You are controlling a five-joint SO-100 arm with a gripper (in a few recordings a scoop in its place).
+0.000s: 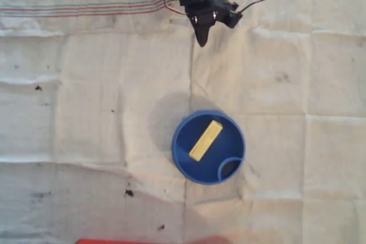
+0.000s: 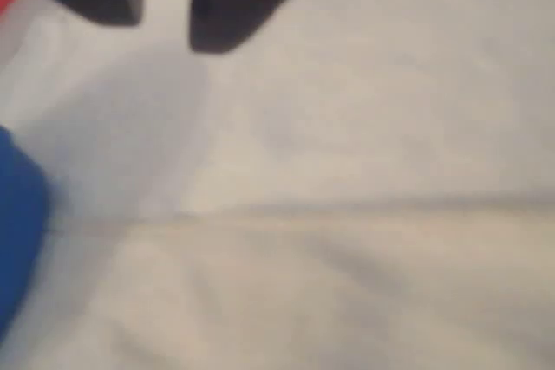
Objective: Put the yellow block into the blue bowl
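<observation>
Well below the tool in the overhead view, the yellow block already lay diagonally inside the blue bowl, tool fingers shut and empty.

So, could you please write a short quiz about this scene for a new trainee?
1. True or false: the yellow block lies on the cloth beside the blue bowl.
2. Where is the gripper in the overhead view? A) over the bowl B) near the top edge, apart from the bowl C) touching the block
3. Fill in: in the wrist view the jaws hold ____.

Key:
1. False; the block lies inside the bowl, set diagonally.
2. B.
3. Nothing; they are shut, with only cloth beyond.
</observation>
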